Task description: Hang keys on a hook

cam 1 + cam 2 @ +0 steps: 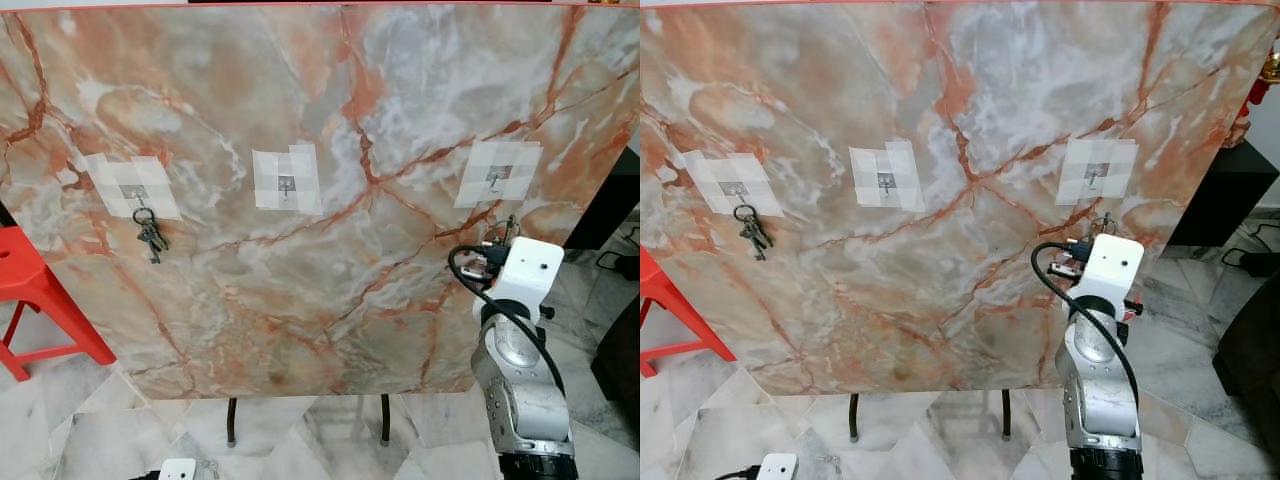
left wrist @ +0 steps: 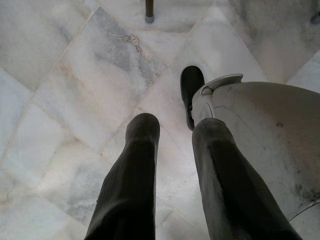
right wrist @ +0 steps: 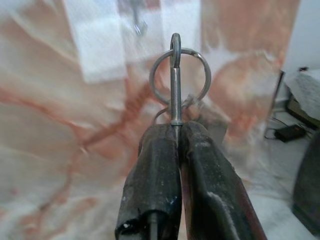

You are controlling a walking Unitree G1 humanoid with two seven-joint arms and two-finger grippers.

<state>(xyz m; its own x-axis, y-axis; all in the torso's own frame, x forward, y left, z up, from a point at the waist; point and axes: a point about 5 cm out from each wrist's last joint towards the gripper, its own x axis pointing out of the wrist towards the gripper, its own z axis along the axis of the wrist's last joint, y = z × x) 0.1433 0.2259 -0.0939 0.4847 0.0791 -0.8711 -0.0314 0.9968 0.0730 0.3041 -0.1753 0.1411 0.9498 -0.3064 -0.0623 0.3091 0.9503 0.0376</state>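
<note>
Right gripper (image 3: 177,137) fingers are clamped on the keys (image 3: 176,75), ring upright, just below the right hook (image 1: 495,178). Raise the ring, align its opening over the hook tip, then lower.

Head stereo pair facing the upright orange-veined marble board (image 1: 330,250) from nearby, both sharing its three taped hooks, left wrist camera looking down at pale marble floor tiles (image 2: 60,100), right wrist camera close against the board.
</note>
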